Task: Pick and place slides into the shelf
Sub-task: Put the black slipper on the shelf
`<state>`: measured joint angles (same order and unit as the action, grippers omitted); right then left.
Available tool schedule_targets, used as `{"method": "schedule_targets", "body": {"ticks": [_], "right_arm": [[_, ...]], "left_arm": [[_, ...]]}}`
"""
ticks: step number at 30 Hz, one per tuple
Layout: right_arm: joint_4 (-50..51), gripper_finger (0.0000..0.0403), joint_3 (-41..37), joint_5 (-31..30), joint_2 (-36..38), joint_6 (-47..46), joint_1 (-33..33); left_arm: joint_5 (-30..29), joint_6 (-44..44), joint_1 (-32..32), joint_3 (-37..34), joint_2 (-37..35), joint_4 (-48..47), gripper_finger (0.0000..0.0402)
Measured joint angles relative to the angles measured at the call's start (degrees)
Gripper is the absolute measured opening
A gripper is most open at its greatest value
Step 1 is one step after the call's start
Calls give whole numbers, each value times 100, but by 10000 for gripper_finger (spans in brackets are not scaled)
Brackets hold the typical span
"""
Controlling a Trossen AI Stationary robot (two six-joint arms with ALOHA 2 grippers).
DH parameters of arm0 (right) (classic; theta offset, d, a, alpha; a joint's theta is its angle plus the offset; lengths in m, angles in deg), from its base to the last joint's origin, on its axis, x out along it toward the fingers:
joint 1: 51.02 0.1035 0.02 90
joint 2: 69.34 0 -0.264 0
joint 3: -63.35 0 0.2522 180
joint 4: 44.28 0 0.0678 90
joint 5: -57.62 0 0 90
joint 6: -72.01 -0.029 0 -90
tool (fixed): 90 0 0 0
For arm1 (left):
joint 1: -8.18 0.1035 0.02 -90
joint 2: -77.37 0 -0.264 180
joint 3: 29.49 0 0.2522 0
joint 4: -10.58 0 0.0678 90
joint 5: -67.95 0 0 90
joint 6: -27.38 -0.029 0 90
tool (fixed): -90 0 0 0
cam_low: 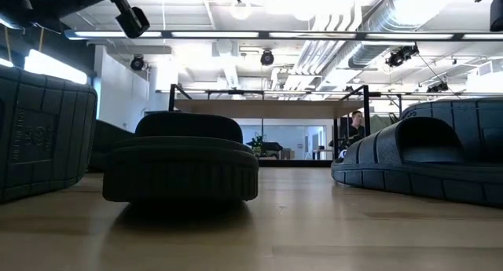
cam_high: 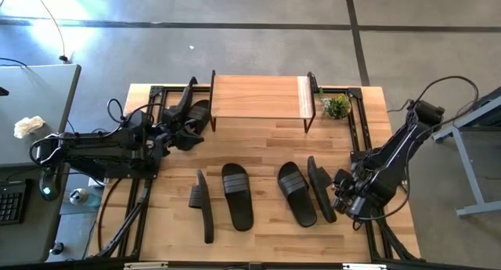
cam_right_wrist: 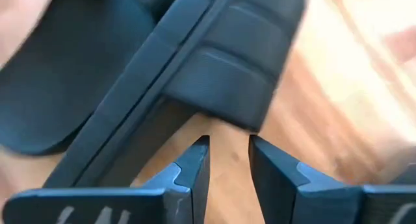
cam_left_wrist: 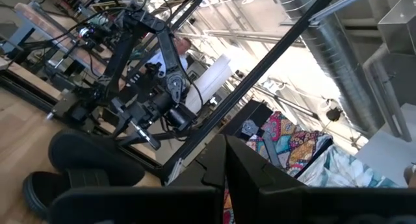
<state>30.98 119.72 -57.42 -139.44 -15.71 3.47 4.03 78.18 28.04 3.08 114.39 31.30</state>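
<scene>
The shelf stands at the table's far edge, its wood top bare. Two black slides lie close together just left of it. My left gripper is high above them, its fingers shut together with nothing showing between them. Near the middle of the table, two slides lie flat on their soles. Two more stand on their long edges. My right gripper is open, low over the wood. Its tips stop just short of the right-hand on-edge slide. My left gripper is high above the two slides left of the shelf in the high view. It does not touch them. My right gripper touches nothing.
A small green plant sits right of the shelf. Black metal frames run along both sides of the table. Bare wood lies between the shelf and the row of slides. In the low view the slides fill the foreground, with the shelf behind them.
</scene>
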Motion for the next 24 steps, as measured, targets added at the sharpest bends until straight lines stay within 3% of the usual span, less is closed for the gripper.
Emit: {"method": "schedule_targets", "body": {"ticks": [8,24], "right_arm": [[172,99,0,-389,-83,-77,-10],[664,99,0,151,-68,60,163]], "left_arm": [[-4,2,0,0,0,-2,1],[-14,2,0,0,0,-4,1]]}}
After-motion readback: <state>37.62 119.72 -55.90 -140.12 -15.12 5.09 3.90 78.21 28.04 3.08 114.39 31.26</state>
